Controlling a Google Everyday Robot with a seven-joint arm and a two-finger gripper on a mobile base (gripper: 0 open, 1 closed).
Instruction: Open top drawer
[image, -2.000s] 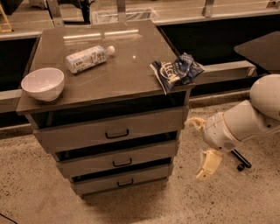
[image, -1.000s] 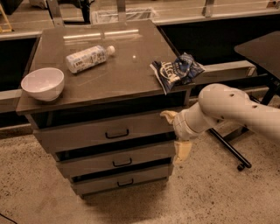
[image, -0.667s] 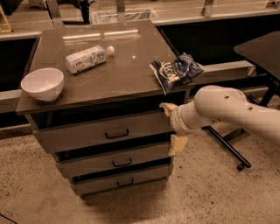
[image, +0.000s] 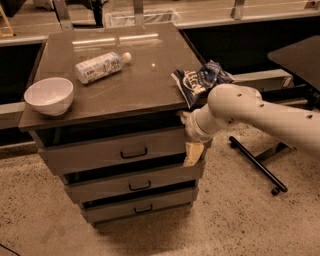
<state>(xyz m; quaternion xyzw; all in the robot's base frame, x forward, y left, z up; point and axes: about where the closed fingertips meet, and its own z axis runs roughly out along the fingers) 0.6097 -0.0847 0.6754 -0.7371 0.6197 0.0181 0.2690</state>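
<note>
- A white bowl (image: 49, 95) sits at the left edge of the cabinet top (image: 145, 90), with a plastic bottle (image: 100, 66) lying behind it.
- The top drawer (image: 85, 154) is just under that top, its black handle (image: 133, 153) at centre (two shallower drawers (image: 100, 192) lie below).
- A crumpled snack bag (image: 200, 80) overhangs the right edge.
- The gripper (image: 188, 135) is at the right end of the drawer front, fingers spread apart, holding nothing.

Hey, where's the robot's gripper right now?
In the camera view the gripper sits at the right-hand end of the top drawer front, just under the tabletop edge and below the snack bag, well right of its black handle.
</note>
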